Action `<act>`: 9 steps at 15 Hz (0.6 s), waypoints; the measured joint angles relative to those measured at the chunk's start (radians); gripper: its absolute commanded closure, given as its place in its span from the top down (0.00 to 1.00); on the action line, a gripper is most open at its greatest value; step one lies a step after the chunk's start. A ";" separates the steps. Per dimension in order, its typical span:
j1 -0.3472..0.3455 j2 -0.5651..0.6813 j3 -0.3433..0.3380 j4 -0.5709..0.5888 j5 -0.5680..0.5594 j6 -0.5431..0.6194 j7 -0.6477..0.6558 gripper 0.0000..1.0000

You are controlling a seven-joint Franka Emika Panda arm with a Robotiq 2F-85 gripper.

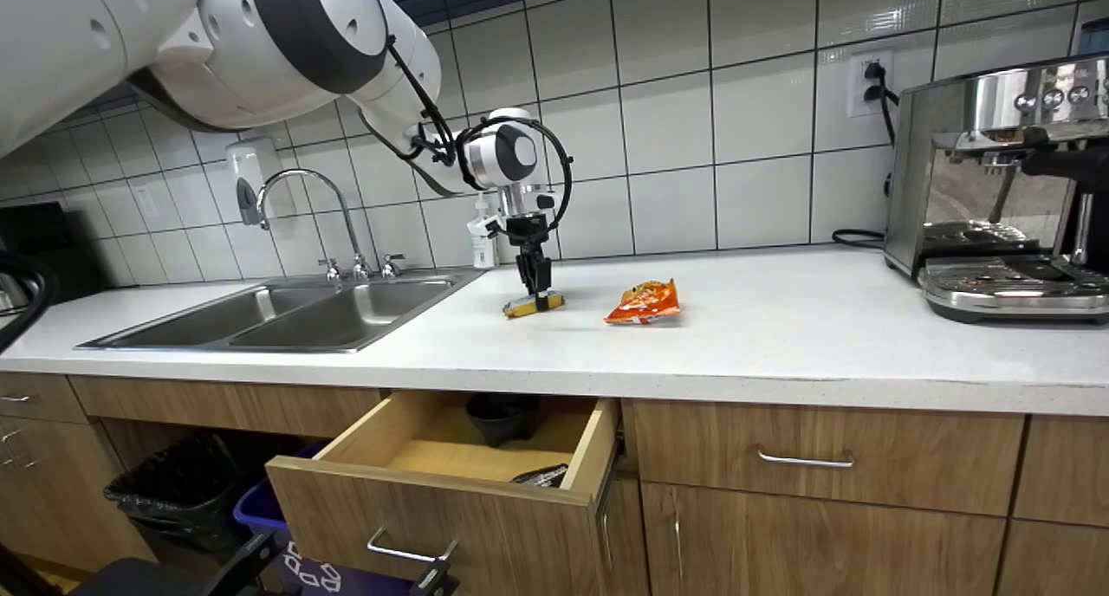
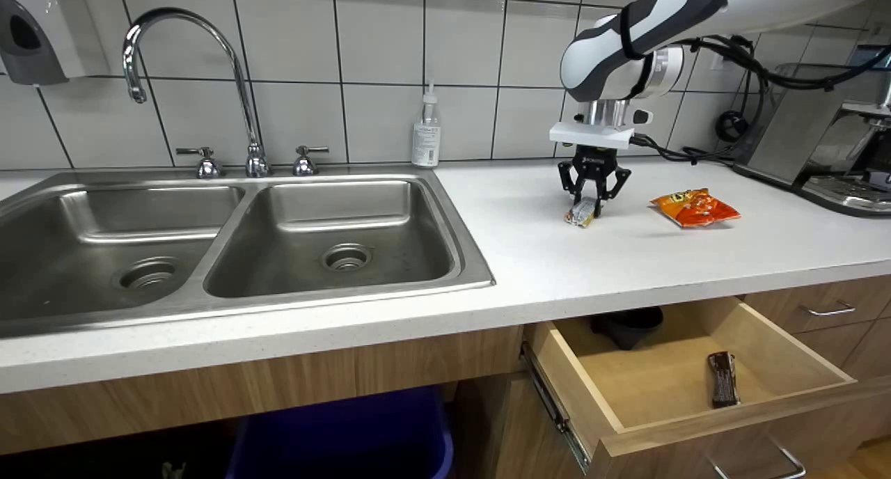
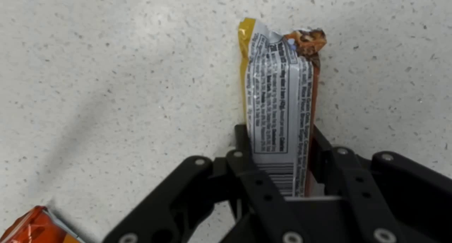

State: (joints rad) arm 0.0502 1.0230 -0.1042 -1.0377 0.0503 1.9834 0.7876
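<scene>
A black claw (image 3: 280, 140) grasps a wrapped snack bar (image 3: 279, 91) across its width, the jaws standing partway apart with the bar filling the gap between them. In the wrist view, the two fingers (image 3: 243, 140) come up from the bottom of the frame, one against each long edge of the bar. Its silver back faces the camera (fine print and a barcode are plain to see) just right of the frame's centre, with a yellow edge on the left and a brownish one on the right; the upper end sticks out crumpled beyond the fingertips.

In an exterior view, the white-and-grey arm (image 1: 286, 50) reaches in from the upper left and slopes down to its wrist (image 1: 502, 156) near the centre. There the wrist bends downward, and in both exterior views the claw points almost straight down, its tips low at the white surface (image 1: 780, 319). Whether the bar bears on the surface or hangs just above it cannot be told.

An orange snack packet (image 2: 695, 207) lies near the claw, to its right in both exterior views and in the lower left corner of the wrist view. A sink (image 2: 465, 249) sits to the claw's left in both exterior views, and toward the bottom of both a wooden drawer (image 1: 416, 518) is pulled out.
</scene>
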 measured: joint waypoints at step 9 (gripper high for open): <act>0.001 -0.017 0.000 -0.014 0.000 0.010 0.000 0.16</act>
State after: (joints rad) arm 0.0508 1.0061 -0.1042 -1.0519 0.0503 1.9938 0.7876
